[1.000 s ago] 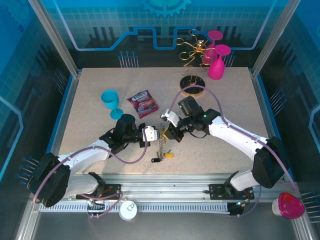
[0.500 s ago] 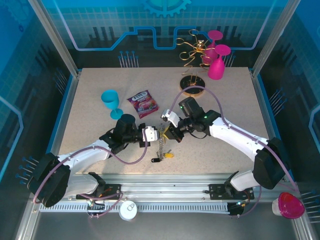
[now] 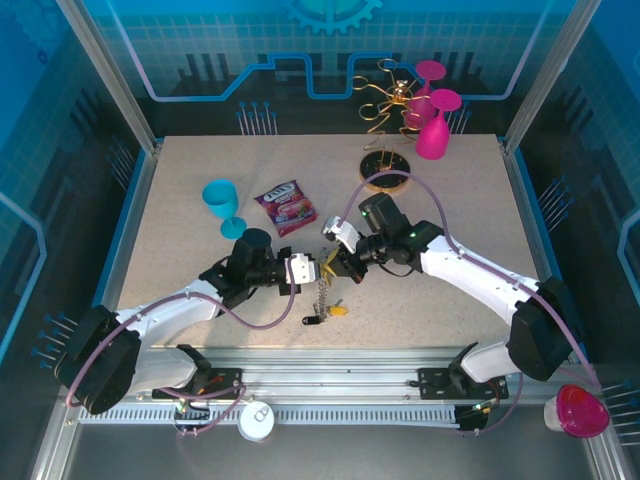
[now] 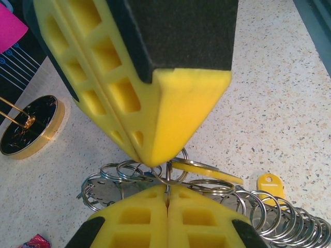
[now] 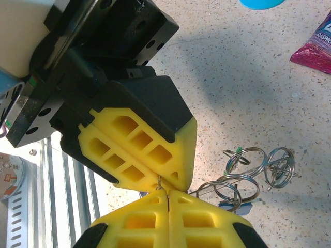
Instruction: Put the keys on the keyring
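Left fingers (image 4: 139, 219) and right fingers (image 5: 201, 219) are clenched tip-to-tip on one thin ring (image 4: 181, 173); under uneven pull it could be yanked free.

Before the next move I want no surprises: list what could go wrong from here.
1. Left hand and right hand both pinch one thin ring at their very tips, tip to tip; a slight pull could slip it free.
2. The chain of rings trailing beside it could drag or snag on the yellow key.
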Robot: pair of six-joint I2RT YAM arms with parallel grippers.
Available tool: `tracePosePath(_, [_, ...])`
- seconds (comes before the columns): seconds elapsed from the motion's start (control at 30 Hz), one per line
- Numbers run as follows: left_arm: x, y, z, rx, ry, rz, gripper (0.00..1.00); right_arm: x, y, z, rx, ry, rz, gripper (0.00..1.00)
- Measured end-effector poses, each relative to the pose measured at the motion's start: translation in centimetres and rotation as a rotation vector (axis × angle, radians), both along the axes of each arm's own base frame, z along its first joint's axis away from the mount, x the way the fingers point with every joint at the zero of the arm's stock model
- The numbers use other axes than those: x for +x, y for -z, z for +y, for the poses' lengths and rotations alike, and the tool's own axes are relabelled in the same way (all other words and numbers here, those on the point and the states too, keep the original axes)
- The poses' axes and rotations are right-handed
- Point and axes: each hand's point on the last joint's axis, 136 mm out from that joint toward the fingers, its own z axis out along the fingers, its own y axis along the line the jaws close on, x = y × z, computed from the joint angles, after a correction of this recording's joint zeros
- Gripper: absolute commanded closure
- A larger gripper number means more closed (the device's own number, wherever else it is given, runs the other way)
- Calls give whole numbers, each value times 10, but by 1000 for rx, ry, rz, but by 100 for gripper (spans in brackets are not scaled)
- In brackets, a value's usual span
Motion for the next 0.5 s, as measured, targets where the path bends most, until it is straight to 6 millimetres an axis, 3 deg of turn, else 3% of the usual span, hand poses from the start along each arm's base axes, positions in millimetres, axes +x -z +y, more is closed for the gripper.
tracePosePath(0.5, [-1,3,1,0,-5,13,100,6,8,-3,-55,10,-9,100])
